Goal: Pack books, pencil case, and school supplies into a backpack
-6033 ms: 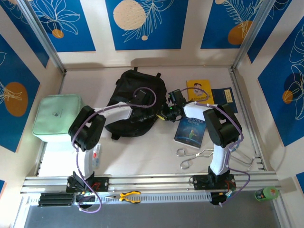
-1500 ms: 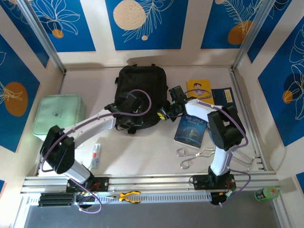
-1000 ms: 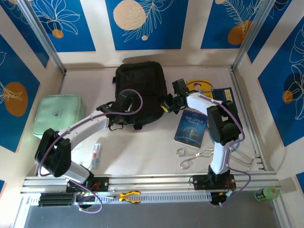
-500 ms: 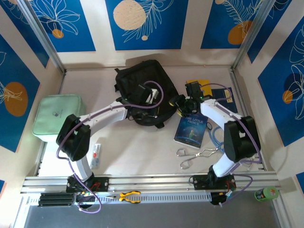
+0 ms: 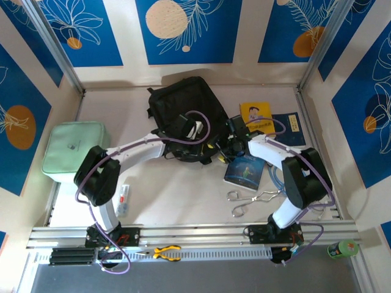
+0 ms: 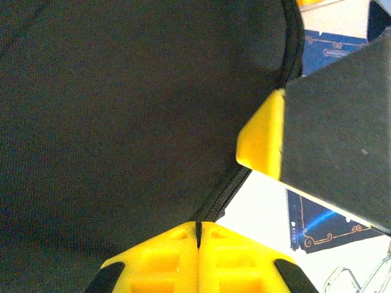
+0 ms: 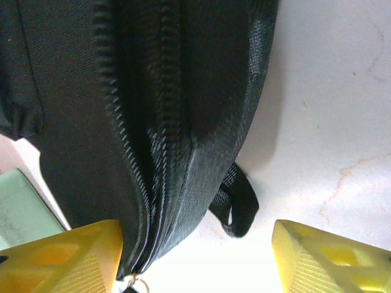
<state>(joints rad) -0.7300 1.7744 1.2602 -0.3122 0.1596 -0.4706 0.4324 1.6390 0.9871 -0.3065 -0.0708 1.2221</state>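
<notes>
Found left gripper [image 6: 198, 235] pinched shut on backpack [image 6: 122, 110] seam, backpack spread ahead of it. Found right gripper [image 7: 195, 247] spread wide, empty, zip pull [image 7: 135, 282] just beside one finger. Judged the risk as missing that small ring on closing, pinching fabric or strap loop [image 7: 235, 204] instead. Versus a second before: opened right jaws from near shut, turned backpack slightly.

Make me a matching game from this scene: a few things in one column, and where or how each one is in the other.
Things:
1. left gripper
2. right gripper
3. mint-green pouch
4. yellow book

States or places:
a. open, at the edge of the backpack
b. far left of the scene
c. pinched shut on the backpack's seam
d. far side, right of the backpack

Pairs: 1-c, 2-a, 3-b, 4-d
</notes>
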